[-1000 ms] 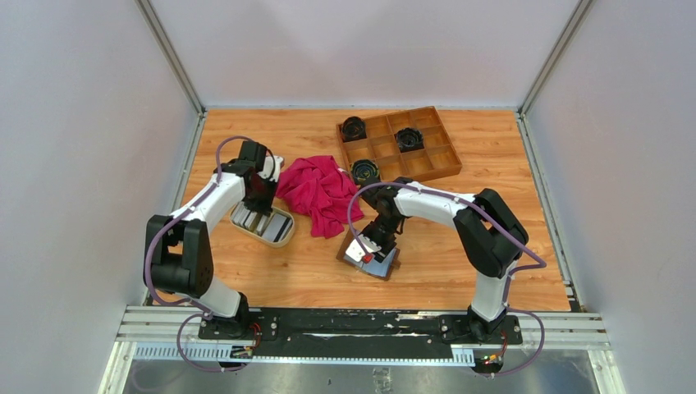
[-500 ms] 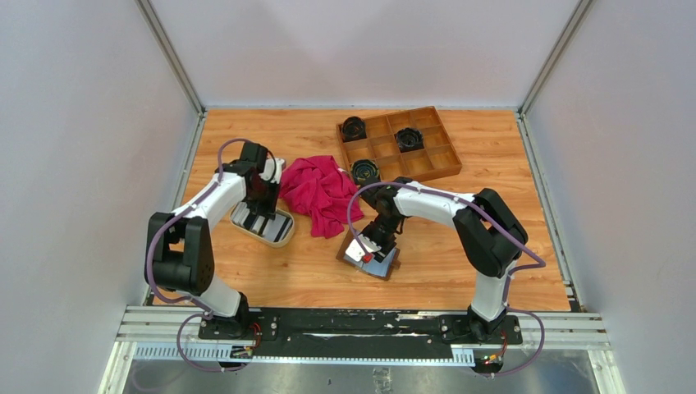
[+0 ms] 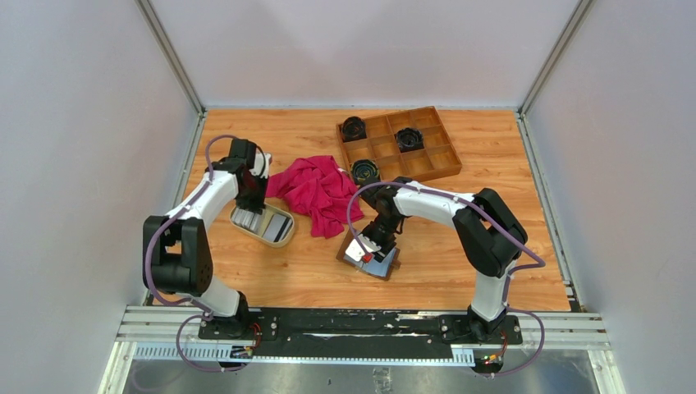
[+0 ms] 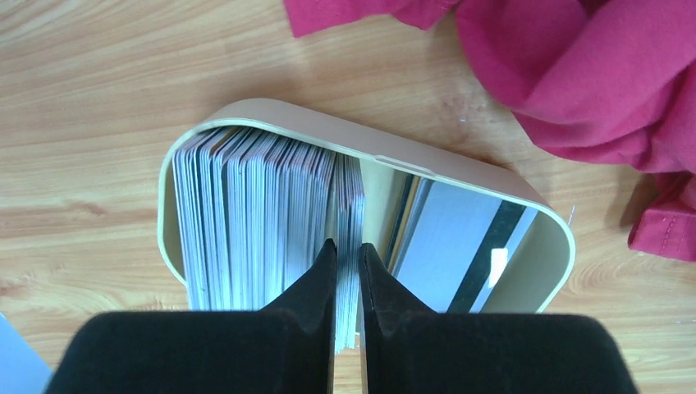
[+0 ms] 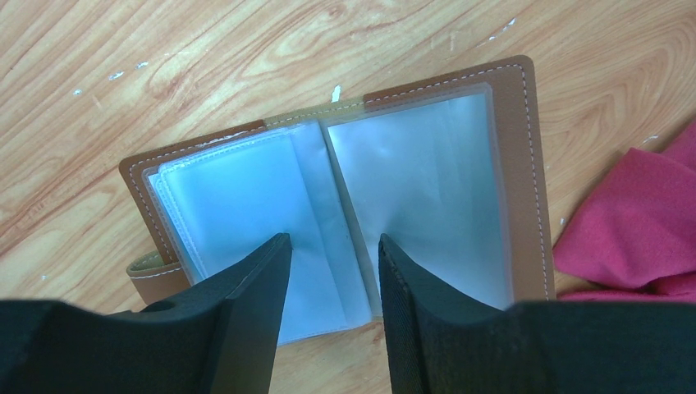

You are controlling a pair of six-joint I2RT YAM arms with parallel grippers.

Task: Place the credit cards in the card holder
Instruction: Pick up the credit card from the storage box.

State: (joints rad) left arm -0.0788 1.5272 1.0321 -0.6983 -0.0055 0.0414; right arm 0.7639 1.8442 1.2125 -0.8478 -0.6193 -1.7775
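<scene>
The credit cards point(image 4: 246, 222) stand on edge in a tight stack in a cream oval dish point(image 4: 460, 164); a few more cards lie leaning at the dish's right end. My left gripper point(image 4: 346, 244) is down in the dish and shut on a few cards at the right end of the stack. It also shows in the top view point(image 3: 250, 209). The card holder point(image 5: 427, 172) lies open on the table, clear pockets facing up and snap tab at the left. My right gripper point(image 5: 332, 238) is open just above its middle fold, one finger over each half. The card holder also shows in the top view point(image 3: 386, 267).
A crumpled red cloth point(image 3: 316, 189) lies between the dish point(image 3: 275, 230) and the card holder. A brown wooden compartment tray point(image 3: 447, 148) with three black round objects stands at the back right.
My left arm has shifted left and a little toward the back over the dish. The right arm and the card holder have not moved.
</scene>
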